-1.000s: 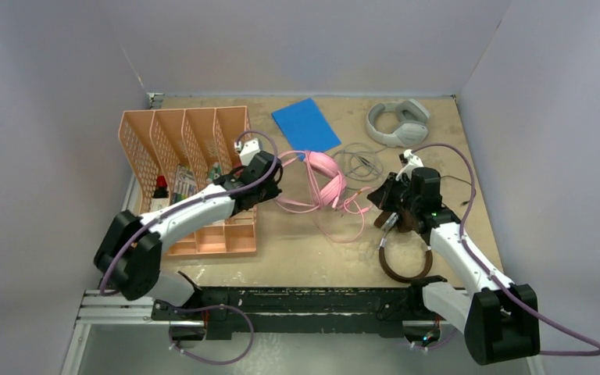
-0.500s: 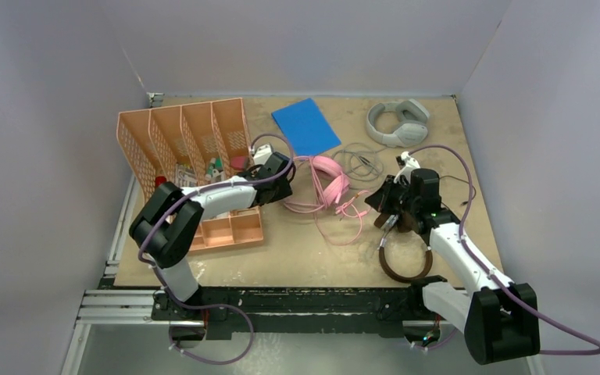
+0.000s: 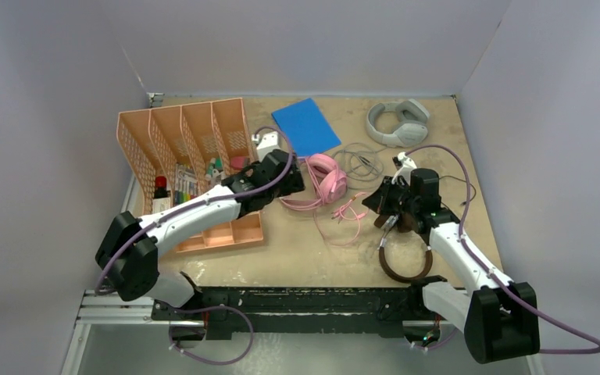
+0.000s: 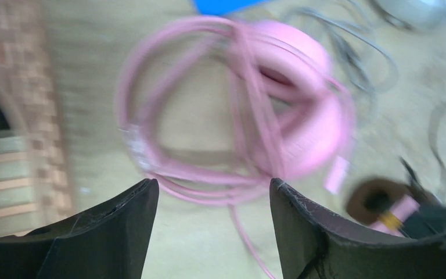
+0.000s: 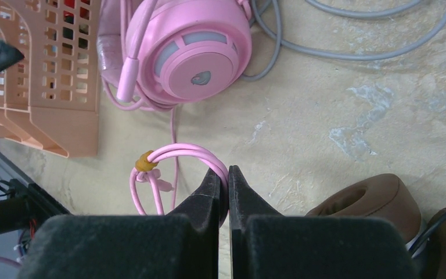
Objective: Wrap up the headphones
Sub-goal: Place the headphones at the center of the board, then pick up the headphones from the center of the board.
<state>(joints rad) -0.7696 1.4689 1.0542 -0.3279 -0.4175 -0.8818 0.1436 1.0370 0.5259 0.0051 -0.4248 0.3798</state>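
Observation:
The pink headphones (image 3: 326, 178) lie mid-table, blurred in the left wrist view (image 4: 302, 116). Their pink cable (image 3: 342, 217) loops toward the right. My left gripper (image 3: 295, 181) hovers just left of them, open (image 4: 213, 185), with cable loops (image 4: 197, 189) lying on the table beyond its tips and nothing held. My right gripper (image 3: 371, 205) is shut (image 5: 223, 170) on a coiled bundle of pink cable (image 5: 174, 154) tied with a yellow band (image 5: 144, 162). The brown headphones (image 3: 406, 262) lie under the right arm. The light-grey headphones (image 3: 397, 123) sit at the back right.
An orange desk organizer (image 3: 195, 156) holding small items stands at the left, close to my left arm. A blue sheet (image 3: 305, 126) lies at the back. Grey cable (image 3: 363, 162) curls between the pink and grey headsets. White walls enclose the table.
My left gripper has gone from shut to open and moved right, toward the pink headphones, which shifted slightly left. The organizer was nudged. The right gripper stayed shut on the cable.

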